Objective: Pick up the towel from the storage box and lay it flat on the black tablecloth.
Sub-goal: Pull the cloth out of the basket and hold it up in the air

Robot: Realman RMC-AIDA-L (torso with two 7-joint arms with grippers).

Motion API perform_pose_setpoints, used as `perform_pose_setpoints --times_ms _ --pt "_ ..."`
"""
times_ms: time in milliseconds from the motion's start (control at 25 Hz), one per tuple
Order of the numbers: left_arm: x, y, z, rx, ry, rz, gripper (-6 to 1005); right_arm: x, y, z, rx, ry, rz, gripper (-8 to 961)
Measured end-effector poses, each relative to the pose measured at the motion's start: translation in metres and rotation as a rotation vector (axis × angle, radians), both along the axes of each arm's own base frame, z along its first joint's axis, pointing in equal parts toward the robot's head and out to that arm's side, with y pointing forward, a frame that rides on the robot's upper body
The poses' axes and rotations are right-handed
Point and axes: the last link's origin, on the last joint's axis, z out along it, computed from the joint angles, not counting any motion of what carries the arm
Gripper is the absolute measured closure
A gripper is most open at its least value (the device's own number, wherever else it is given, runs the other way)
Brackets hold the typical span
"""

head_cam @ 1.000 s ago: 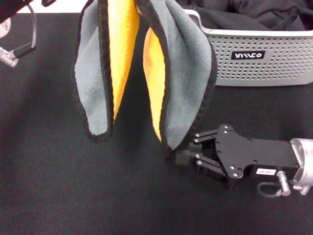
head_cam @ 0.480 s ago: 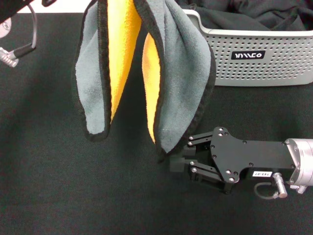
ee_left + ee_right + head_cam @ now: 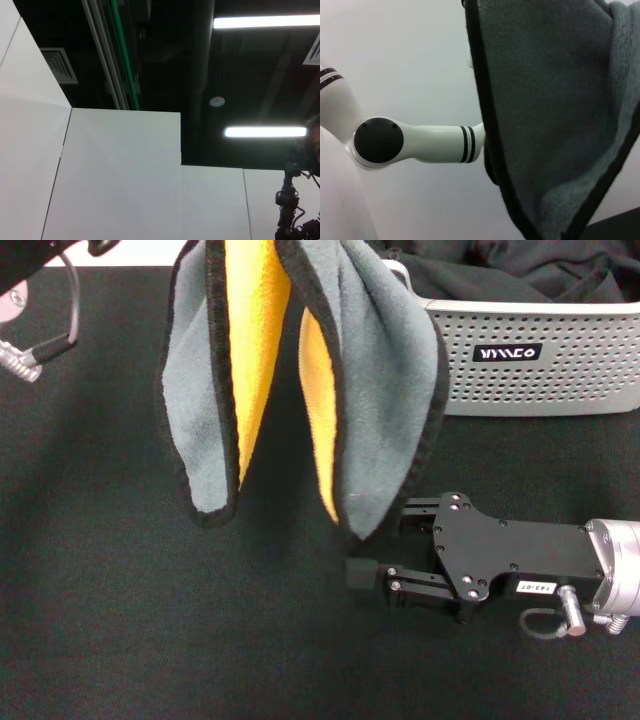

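Observation:
The towel (image 3: 380, 390) hangs in two folds from above the head view's top edge, grey outside, yellow-orange inside, with black edging. What holds it up there is out of view; my left gripper does not show. My right gripper (image 3: 362, 545) sits well above the black tablecloth (image 3: 120, 620), right at the hanging corner of the right-hand fold. Its jaws stand apart, and the towel hides the upper fingertip. The right half of the right wrist view is filled with the towel's grey face (image 3: 555, 100). The storage box (image 3: 560, 380) stands at the back right.
Black fabric (image 3: 500, 265) lies heaped inside the box. A cable and fitting of the left arm (image 3: 40, 340) hang at the upper left. The white left arm (image 3: 420, 145) shows behind the towel in the right wrist view.
The right gripper's jaws have spread apart at the towel's lower corner. The hanging towel has swung a little to the right.

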Motion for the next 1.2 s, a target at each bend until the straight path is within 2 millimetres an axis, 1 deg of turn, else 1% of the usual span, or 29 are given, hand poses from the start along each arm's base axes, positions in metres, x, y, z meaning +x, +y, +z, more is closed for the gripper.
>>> perform_pose_setpoints --times_ms 160,400,720,1200 --pt "0.000 0.000 0.000 0.000 -0.002 0.000 969 0.000 0.001 -0.001 0.000 -0.009 -0.006 485" --pt "0.000 0.000 0.000 0.000 -0.002 -0.001 969 0.000 0.002 -0.003 -0.005 -0.018 -0.008 587" --pt "-0.002 -0.001 0.000 0.001 -0.003 0.004 969 0.007 -0.005 0.000 0.000 -0.001 -0.034 626" --pt "-0.003 -0.002 0.000 -0.001 -0.005 0.007 969 0.012 -0.011 0.002 -0.004 0.014 -0.041 691"
